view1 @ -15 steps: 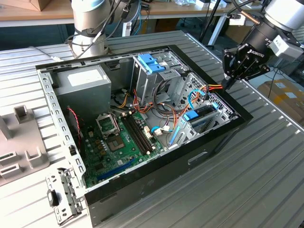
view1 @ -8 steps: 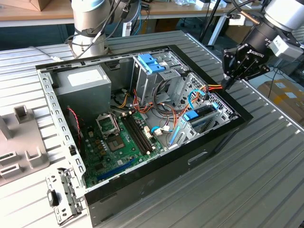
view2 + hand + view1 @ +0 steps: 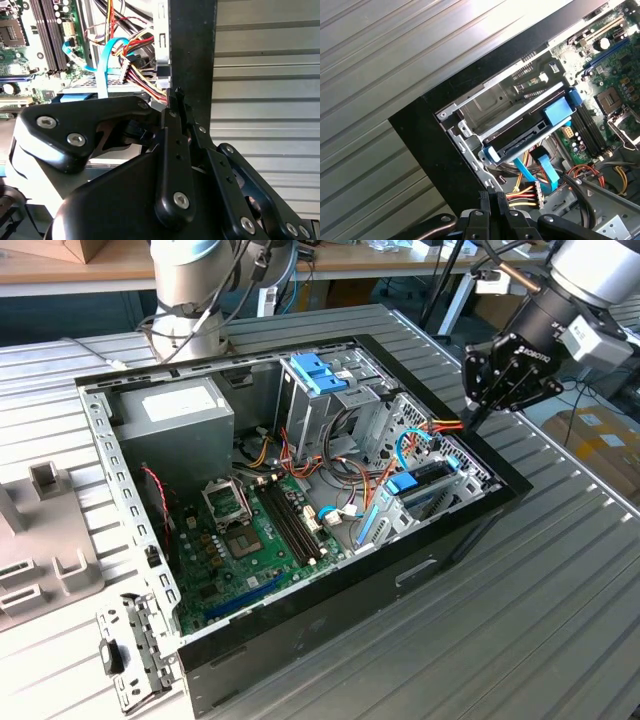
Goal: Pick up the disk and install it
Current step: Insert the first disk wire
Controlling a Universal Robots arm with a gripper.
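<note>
The disk [image 3: 418, 481] sits in the drive bay at the corner of the open computer case [image 3: 330, 610] on the exterior view's right, its dark body held between blue side rails. In the first wrist view the disk [image 3: 520, 142] lies seated in the metal bay with a blue tab at one end. My gripper [image 3: 470, 420] hovers just above and outside that corner of the case, a short way from the disk. Its fingers are shut on a few red and yellow wires, as both wrist views show, the gripper [image 3: 175, 96] over the case's black rim, the gripper [image 3: 492, 199] near a bundle of cables.
Inside the case are a grey power supply [image 3: 175, 420], a green motherboard [image 3: 250, 540], a drive cage with a light-blue latch [image 3: 320, 370] and loose coloured cables [image 3: 525, 192]. A metal bracket [image 3: 135, 665] and a grey fixture [image 3: 40, 540] lie on the ribbed table [image 3: 560, 620].
</note>
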